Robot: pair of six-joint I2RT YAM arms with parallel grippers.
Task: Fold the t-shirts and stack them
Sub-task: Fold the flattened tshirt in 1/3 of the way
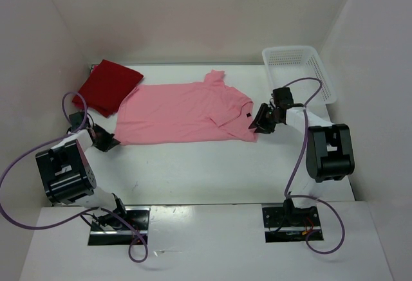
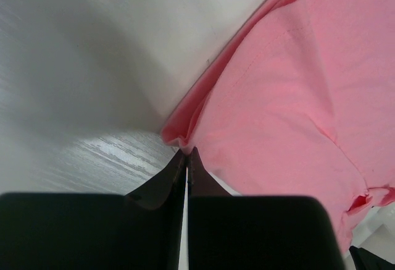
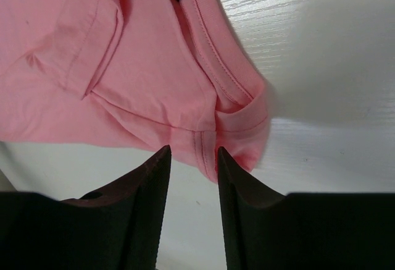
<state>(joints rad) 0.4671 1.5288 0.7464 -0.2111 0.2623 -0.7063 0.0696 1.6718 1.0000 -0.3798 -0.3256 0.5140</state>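
Observation:
A pink t-shirt [image 1: 180,110] lies flat across the middle of the table, collar to the right. A dark red t-shirt [image 1: 108,87] lies folded at the back left, touching the pink one's far left edge. A third shirt is not in view. My left gripper [image 1: 111,142] is at the pink shirt's near left corner, shut with its tips [image 2: 187,152] pinching a small bunch of the hem [image 2: 179,131]. My right gripper [image 1: 257,126] is open at the shirt's near right corner; the stitched edge [image 3: 207,149] sits between its tips [image 3: 192,152].
A white mesh basket [image 1: 322,78] stands at the back right, just behind the right arm. A small black tag [image 1: 247,113] sits on the shirt near the collar. White walls close in the table on three sides.

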